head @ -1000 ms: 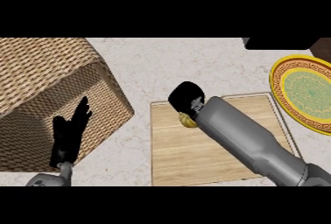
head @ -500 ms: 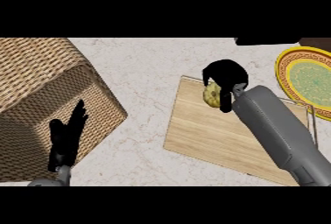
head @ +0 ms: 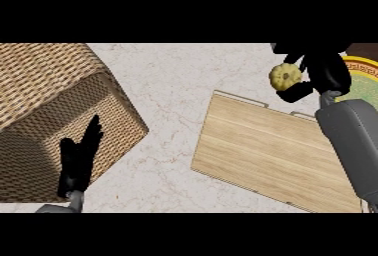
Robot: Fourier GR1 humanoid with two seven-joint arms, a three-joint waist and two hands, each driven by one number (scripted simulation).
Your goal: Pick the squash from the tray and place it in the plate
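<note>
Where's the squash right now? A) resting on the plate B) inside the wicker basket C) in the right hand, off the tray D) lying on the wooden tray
C: the squash sits in the curled right hand, beyond the tray's far edge and not yet on the plate.

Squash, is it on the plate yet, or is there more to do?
Not yet. Done: the squash is off the wooden tray. In hand: the right robot hand is curled round it, above the counter beyond the tray's far edge. Left: carrying it over the plate at the right edge and letting go.
</note>
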